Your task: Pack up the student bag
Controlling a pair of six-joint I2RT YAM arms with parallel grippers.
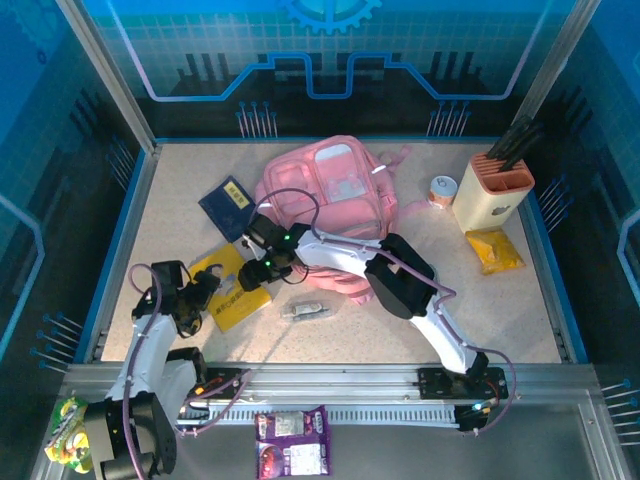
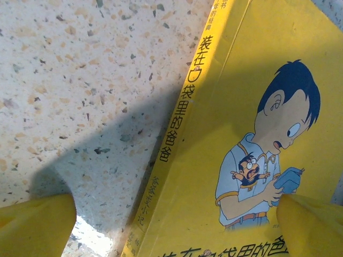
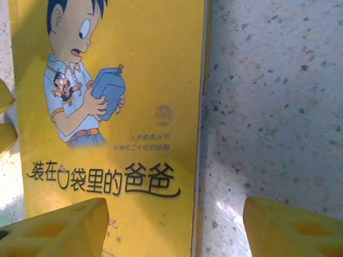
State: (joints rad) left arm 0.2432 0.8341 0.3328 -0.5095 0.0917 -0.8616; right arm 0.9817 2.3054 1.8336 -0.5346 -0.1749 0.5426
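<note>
Now the pink student bag (image 1: 335, 195) lies flat just beyond the yellow book (image 1: 232, 290), close to its far corner. Over that book's spine edge, the left gripper (image 2: 177, 225) hangs spread wide and holds nothing. Over the book's opposite edge the right gripper (image 3: 174, 225) stands parted too, one finger above the cover and one above the table (image 1: 500, 310), gripping nothing.

One student bag (image 1: 335, 195), one yellow book (image 1: 238, 305), one dark blue book (image 1: 228, 207), one cream holder (image 1: 490, 200), one small can (image 1: 441, 190), one yellow packet (image 1: 495, 250), one silvery wrapper (image 1: 305, 312), possibly two purple packets (image 1: 293, 440)
</note>
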